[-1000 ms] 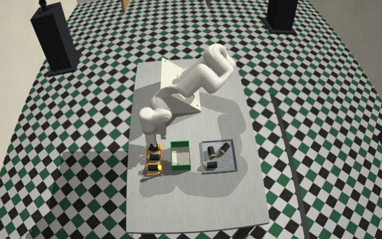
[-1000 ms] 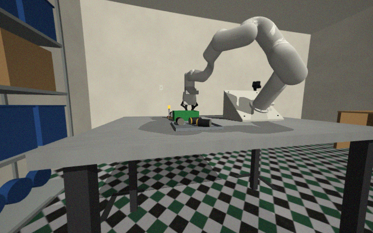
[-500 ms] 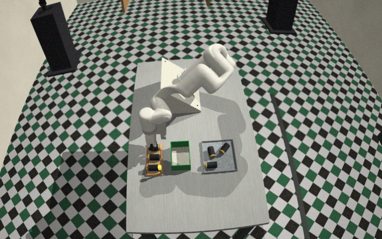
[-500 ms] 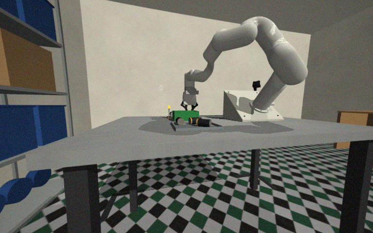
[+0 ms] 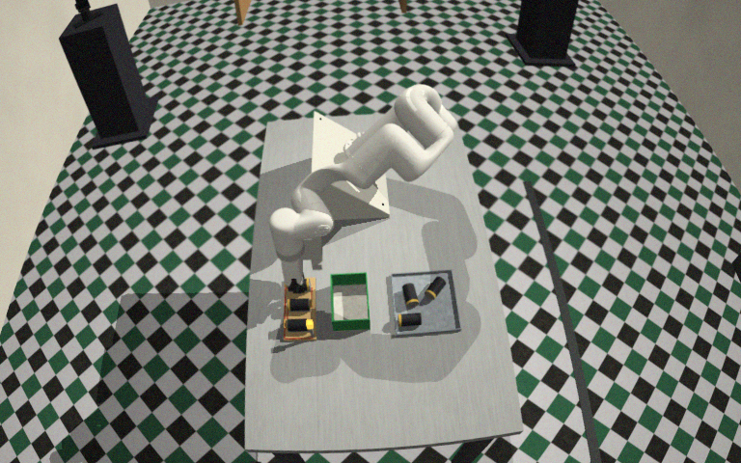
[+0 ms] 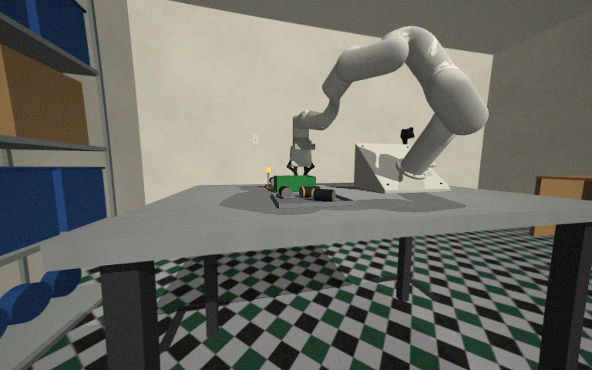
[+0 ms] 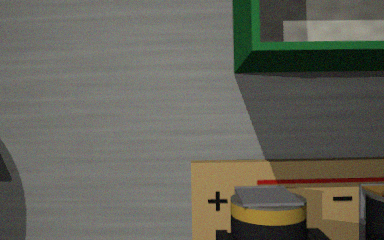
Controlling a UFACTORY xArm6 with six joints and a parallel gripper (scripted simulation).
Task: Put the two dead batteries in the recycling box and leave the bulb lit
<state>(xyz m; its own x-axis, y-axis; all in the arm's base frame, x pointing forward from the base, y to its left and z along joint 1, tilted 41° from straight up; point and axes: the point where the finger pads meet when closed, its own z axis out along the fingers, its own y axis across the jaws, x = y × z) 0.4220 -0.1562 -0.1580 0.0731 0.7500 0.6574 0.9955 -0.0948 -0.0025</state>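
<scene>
Where the holder board (image 5: pixel 299 309) sits, claw (image 5: pixel 296 285) clamped on seemingly its rearmost battery (image 7: pixel 268 215).

Tight quarters around the holder, open table elsewhere

We see the gripper (image 5: pixel 295 285) down at the far end of the tan battery holder (image 5: pixel 299 309), closed on a battery there, with the green recycling box (image 5: pixel 349 302) just beside the holder on one side, its walls blocking a low sideways pass. Beyond the box sits the grey tray (image 5: pixel 425 303) with three loose batteries. On the holder's other side the table (image 5: pixel 382 393) runs bare to its edge, and the near half of the table offers wide room. The white mounting wedge (image 5: pixel 349 169) stands well behind.
</scene>
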